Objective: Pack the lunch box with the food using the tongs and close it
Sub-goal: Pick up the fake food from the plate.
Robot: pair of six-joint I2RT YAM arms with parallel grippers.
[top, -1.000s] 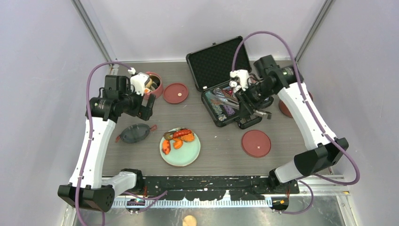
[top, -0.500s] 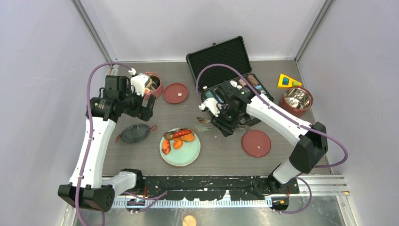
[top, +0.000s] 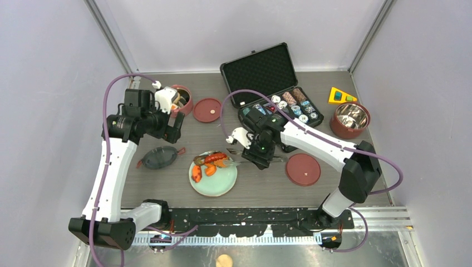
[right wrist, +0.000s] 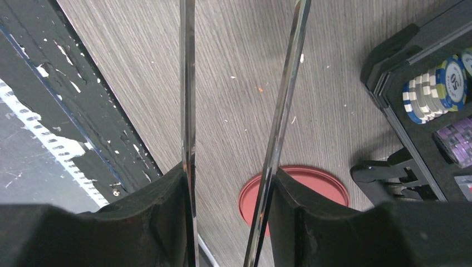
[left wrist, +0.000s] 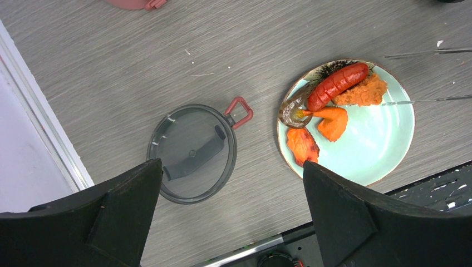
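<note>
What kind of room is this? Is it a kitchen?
Probably a robot lab booth, not a kitchen: left arm and right arm bolted to a table, plain walls all round, toy food on a plate.

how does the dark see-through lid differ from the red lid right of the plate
The dark lid is translucent; the red lid is solid maroon. The dark lid has a red clip loop at its rim; the red lid is a plain disc with a pale centre spot. The dark lid lies left of the plate, the red lid right of it. Both are round, but only the red lid lies flat.
</note>
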